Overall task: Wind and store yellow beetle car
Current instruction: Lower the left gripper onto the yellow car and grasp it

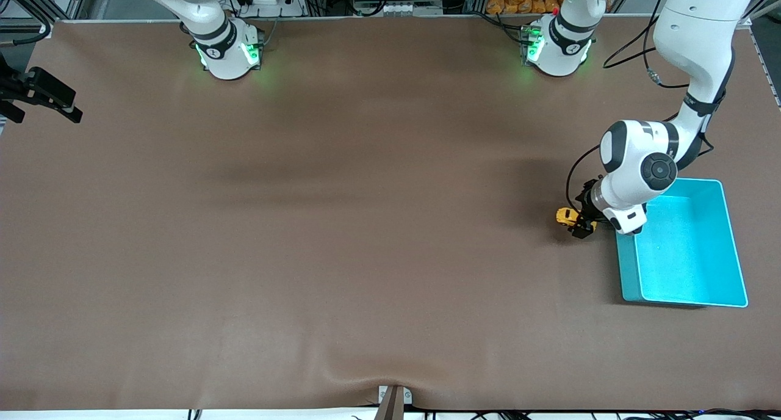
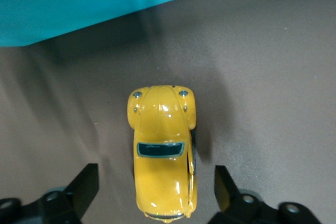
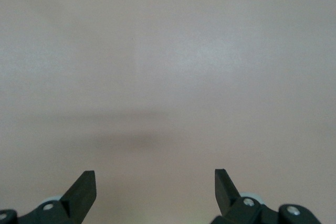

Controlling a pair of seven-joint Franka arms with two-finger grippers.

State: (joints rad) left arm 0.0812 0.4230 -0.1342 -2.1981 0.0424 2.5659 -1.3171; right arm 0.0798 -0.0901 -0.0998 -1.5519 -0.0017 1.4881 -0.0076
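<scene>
Beside the turquoise bin (image 1: 683, 249), on the surface: yellow beetle car (image 2: 163, 153) sits between the left gripper (image 2: 156, 190) jaws, wide, seemingly not touching. Grasp step; next, close squarely. Right gripper (image 3: 155, 187) waits, jaws apart, empty.

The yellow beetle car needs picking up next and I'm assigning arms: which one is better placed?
Left. Its pincer is open astride the yellow beetle car, beside the turquoise bin. The right pincer waits, open, over bare table, no car in its wrist view.
</scene>
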